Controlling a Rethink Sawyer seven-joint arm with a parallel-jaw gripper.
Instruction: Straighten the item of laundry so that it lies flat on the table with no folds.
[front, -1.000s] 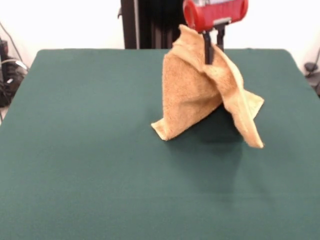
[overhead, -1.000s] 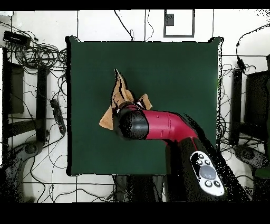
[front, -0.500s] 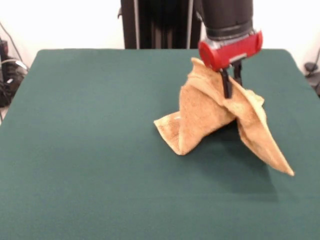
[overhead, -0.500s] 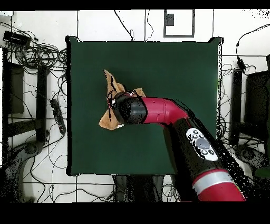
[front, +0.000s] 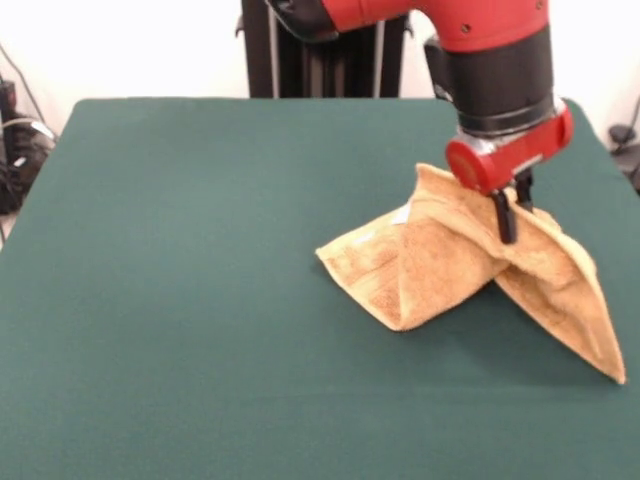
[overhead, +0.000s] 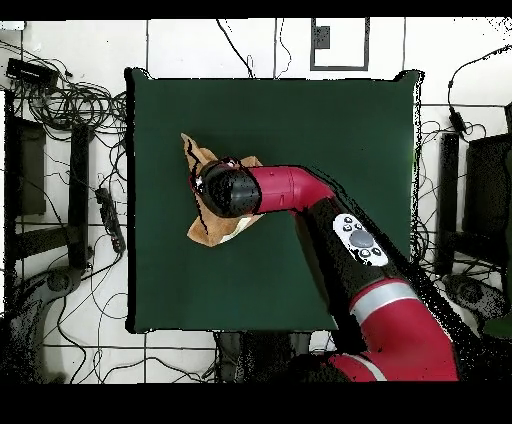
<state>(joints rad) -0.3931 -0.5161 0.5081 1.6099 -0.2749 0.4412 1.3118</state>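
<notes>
red-and-black gripper (front: 512, 215) is pinched onto the crumpled orange-tan terry towel (front: 450, 265), holding it tented up on the dark green cloth table (front: 180, 250).

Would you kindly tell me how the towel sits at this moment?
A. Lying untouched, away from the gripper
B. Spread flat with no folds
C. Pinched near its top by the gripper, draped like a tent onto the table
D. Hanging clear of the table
C: the gripper clamps a raised fold of the towel, whose lower edges rest on the table.
</notes>
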